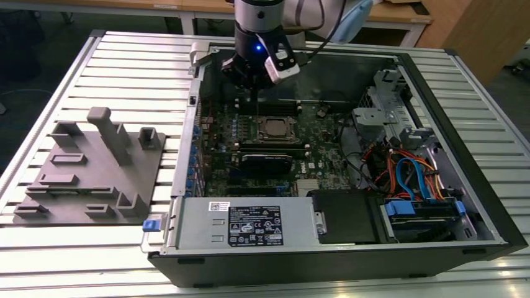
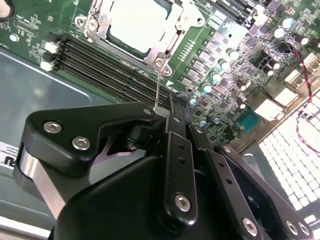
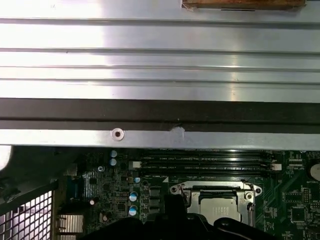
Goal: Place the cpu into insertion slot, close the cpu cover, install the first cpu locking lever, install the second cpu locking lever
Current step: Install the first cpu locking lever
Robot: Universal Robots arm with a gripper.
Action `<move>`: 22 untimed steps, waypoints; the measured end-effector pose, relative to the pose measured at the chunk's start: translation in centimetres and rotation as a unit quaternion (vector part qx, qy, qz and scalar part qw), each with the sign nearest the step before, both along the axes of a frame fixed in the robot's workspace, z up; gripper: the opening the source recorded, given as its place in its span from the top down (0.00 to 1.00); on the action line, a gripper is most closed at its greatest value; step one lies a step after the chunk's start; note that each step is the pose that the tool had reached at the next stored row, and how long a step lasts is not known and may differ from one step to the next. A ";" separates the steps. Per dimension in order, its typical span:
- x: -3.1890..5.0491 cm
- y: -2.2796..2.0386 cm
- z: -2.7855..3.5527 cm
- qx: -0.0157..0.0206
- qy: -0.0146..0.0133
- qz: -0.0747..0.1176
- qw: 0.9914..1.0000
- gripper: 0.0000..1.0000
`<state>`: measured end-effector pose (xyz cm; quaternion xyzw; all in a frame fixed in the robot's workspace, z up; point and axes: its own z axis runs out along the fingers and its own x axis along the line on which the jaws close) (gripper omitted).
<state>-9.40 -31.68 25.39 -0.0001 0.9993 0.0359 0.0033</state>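
Note:
The cpu [image 2: 134,22] lies in the insertion slot [image 1: 277,130] on the green motherboard, its silver top showing through the window of the cpu cover [image 2: 172,31], which lies flat over it. A thin wire locking lever [image 2: 157,85] runs from the socket's corner to my gripper [image 2: 162,111]. The black fingers are drawn together on the lever's end. In the exterior view the gripper [image 1: 251,85] hangs just beyond the socket's far side, low over the memory slots. The first wrist view shows the socket [image 3: 216,199] under the case wall.
The open computer case [image 1: 463,205] holds a grey power supply box [image 1: 248,225], drive cages and coloured cables [image 1: 410,174] at the exterior view's right. A grey fixture plate [image 1: 87,174] with upright posts stands on the slatted table [image 1: 124,56] at the exterior view's left.

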 end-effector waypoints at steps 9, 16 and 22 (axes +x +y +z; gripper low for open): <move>0.91 0.00 0.00 0.000 0.000 0.000 1.000 0.90; 1.23 0.00 0.00 0.000 0.000 0.000 1.000 0.90; 1.25 0.00 -0.03 0.002 0.000 0.000 1.000 0.90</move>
